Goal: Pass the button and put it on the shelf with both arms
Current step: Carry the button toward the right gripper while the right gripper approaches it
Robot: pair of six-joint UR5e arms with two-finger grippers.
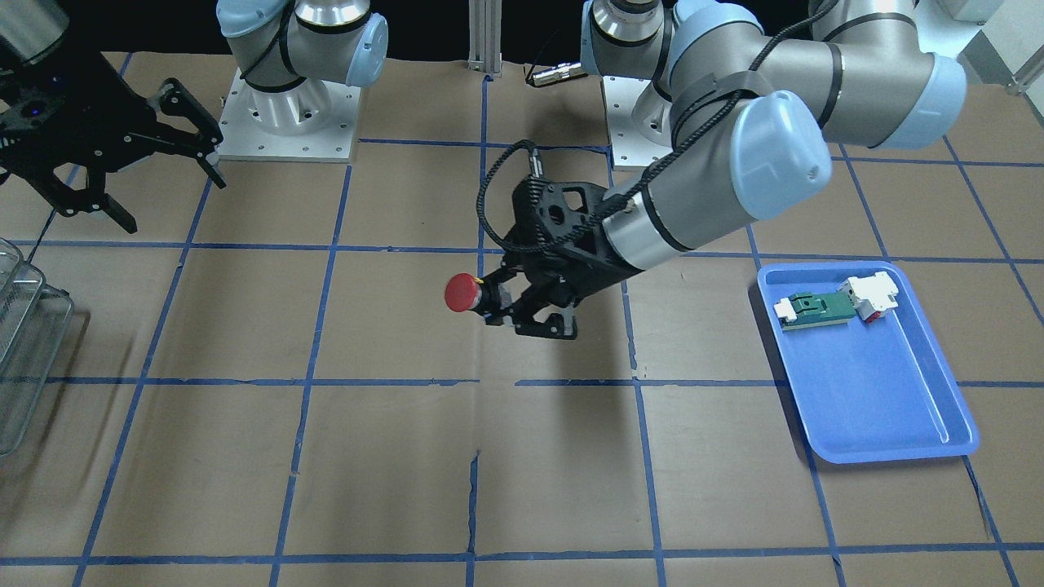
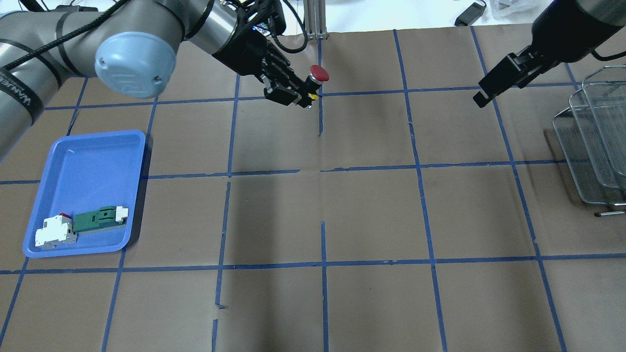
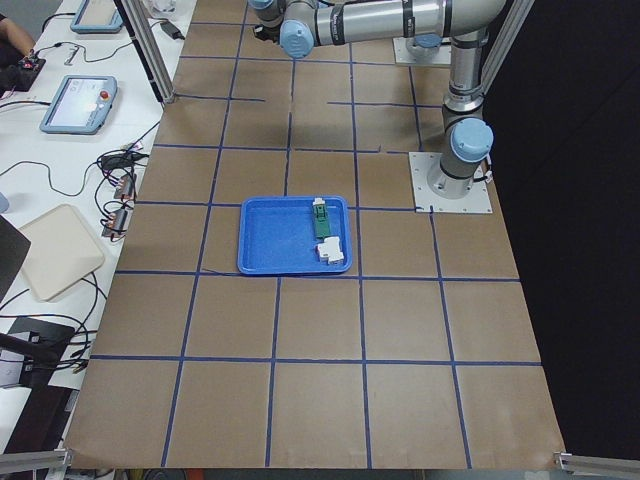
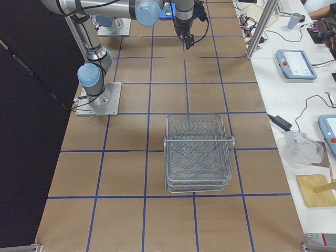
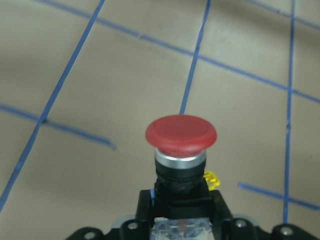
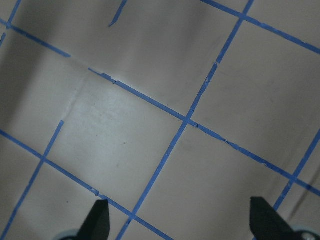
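Front-facing view: my left gripper (image 1: 510, 314) is clamped on the black body of the button (image 1: 462, 293) and holds it above the middle of the table (image 1: 391, 456). The red cap points sideways toward my right gripper (image 1: 167, 191). That one hangs well apart, fingers spread wide, nothing in them. I judge the hand-over not yet made. If my arms meet off-line, a right finger could strike the cap instead of straddling it.

Overhead view: only the cap and a short neck stick out past my left fingertips, so my right gripper has little to take. A pinch on the rounded cap alone could slip and drop the button. The blue tray (image 2: 88, 156) lies well off on my left and is no obstacle.

Exterior left view: my hold is too small and too near the frame's top to judge here.

Exterior right view: the shelf (image 4: 198, 152) stands far from both grippers, with stacked wire tiers and thin rims. On the way in I could catch a rim. If I release too high, the round cap may let the button roll on the mesh.

Left wrist view: the button (image 5: 181, 135) stands straight ahead, its body seated between my fingers, and the grip looks centred. If I open before the other side has closed, it falls.

Right wrist view: my two fingertips (image 6: 100, 220) sit at the bottom corners, wide apart, with only table between them. The button is not in sight here, so my aim is not yet set.
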